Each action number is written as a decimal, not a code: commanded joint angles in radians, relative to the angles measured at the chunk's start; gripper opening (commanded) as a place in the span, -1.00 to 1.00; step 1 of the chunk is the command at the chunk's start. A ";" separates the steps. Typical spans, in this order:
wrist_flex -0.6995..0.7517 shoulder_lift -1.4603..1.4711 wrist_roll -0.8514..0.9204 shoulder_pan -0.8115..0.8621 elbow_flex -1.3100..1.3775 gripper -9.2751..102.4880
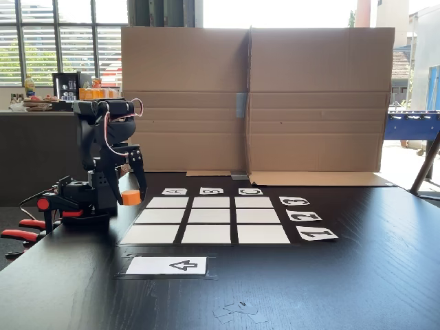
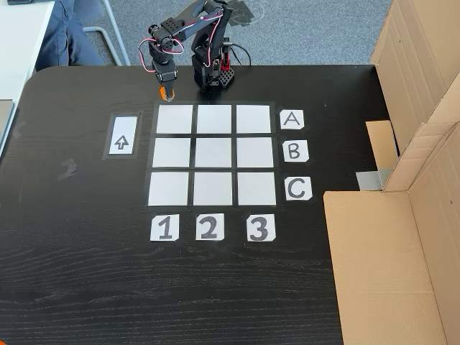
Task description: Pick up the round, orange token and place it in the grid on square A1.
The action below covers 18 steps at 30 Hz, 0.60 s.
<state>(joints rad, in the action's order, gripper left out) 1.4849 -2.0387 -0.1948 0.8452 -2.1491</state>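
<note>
1. While your black two-finger gripper [image 1: 130,197] hangs beside the grid, its fingers are closed around the small orange cylindrical token [image 1: 131,197], which is lifted off the black wooden table [image 1: 330,289], so it can be carried without dragging.
2. You hold the token just outside the corner of the grid of white paper cells [image 2: 213,154]; in the view from above it [image 2: 167,94] is near square A1 [image 2: 175,119], the cell in line with "A" and "1".
3. I judge the placing is not yet done.
4. You have one token, nine cells, six label cards and one white arrow card [image 2: 122,136].
</note>
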 commanded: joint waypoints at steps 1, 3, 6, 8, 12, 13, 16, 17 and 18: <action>-0.034 0.051 0.006 -0.012 -0.002 -0.59; -0.057 0.084 0.006 -0.014 -0.002 -0.59; -0.098 0.127 0.006 -0.017 -0.003 -0.58; -0.124 0.150 0.006 -0.020 -0.006 -0.58; -0.167 0.175 0.006 -0.041 -0.031 -0.58; -0.178 0.176 0.006 -0.051 -0.041 -0.58; -0.204 0.183 0.006 -0.077 -0.066 -0.58; -0.212 0.186 0.005 -0.084 -0.071 -0.58; -0.218 0.187 0.005 -0.089 -0.074 -0.58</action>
<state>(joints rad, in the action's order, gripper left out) 1.2901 -1.8530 -0.1917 0.7731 -2.2212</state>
